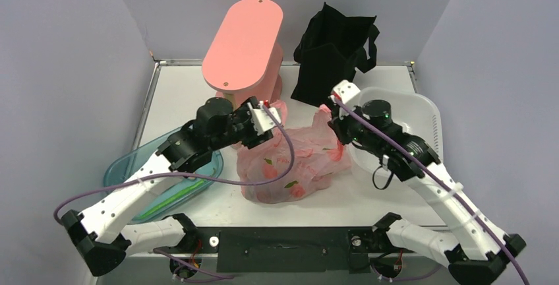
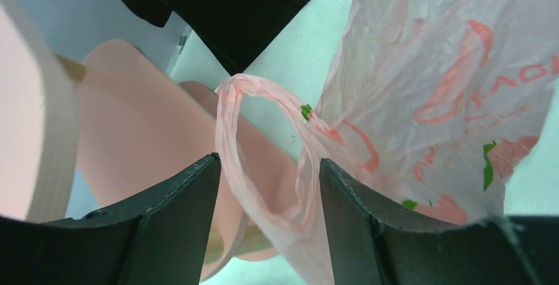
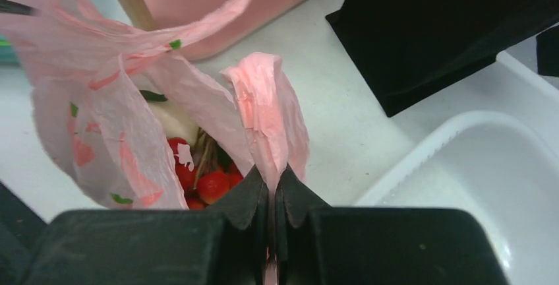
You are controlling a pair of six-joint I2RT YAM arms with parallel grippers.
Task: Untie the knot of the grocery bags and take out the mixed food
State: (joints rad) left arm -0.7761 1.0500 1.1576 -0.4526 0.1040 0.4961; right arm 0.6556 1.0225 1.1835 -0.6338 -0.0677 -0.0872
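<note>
White table [image 1: 178, 94] walled in grey. Pink plastic bag [image 1: 293, 166] sits at its centre between two arms, with small red fruits [image 3: 212, 185] showing inside. Right gripper [image 3: 271, 189] is pinched tight on one bag handle [image 3: 264, 107]. Left gripper [image 2: 267, 166] stands open, the other handle loop [image 2: 227, 133] hanging between its jaws. Black tote [image 1: 333, 54] stands behind.

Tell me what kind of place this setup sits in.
Probably a lab test booth, not a kitchen: plain grey walls box in a white table, and staged props, a pink stool and white basin, sit by the pink bag.
</note>
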